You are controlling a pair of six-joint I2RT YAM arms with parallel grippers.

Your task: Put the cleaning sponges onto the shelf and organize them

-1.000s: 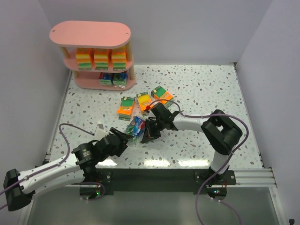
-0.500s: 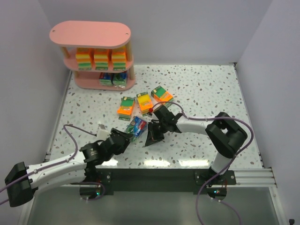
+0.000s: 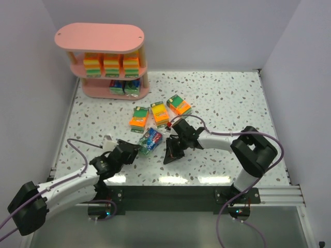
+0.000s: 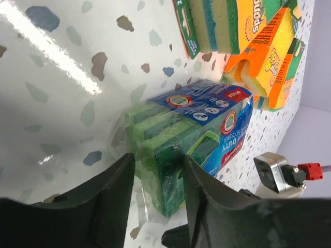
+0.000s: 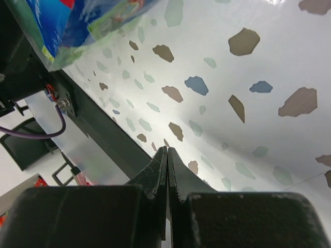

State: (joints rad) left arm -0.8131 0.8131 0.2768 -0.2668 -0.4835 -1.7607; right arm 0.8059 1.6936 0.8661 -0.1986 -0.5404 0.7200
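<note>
A blue-green wrapped sponge pack [image 3: 150, 139] [image 4: 191, 129] lies on the speckled table, and my left gripper [image 3: 136, 150] [image 4: 158, 160] is closing on its near end. One finger presses the pack's side, the other touches its wrap. To the pack's right my right gripper [image 3: 168, 158] [image 5: 167, 150] is shut on nothing, tips down at the table; its view catches the pack's edge [image 5: 88, 20]. Three orange packs [image 3: 138, 118] [image 3: 159, 112] [image 3: 179, 105] lie loose behind. The pink shelf [image 3: 98, 36] holds orange packs [image 3: 111, 64] on its middle board and blue-green ones [image 3: 125, 86] on the bottom.
White walls close in the table on the left, back and right. The shelf stands in the far left corner. A black rail [image 3: 181, 194] runs along the near edge by the arm bases. The loose orange packs [image 4: 269, 46] lie just beyond the blue-green one.
My left gripper has slid forward and its jaws have narrowed onto the blue-green pack. The right gripper has drawn back from the pack toward the near edge, still shut.
</note>
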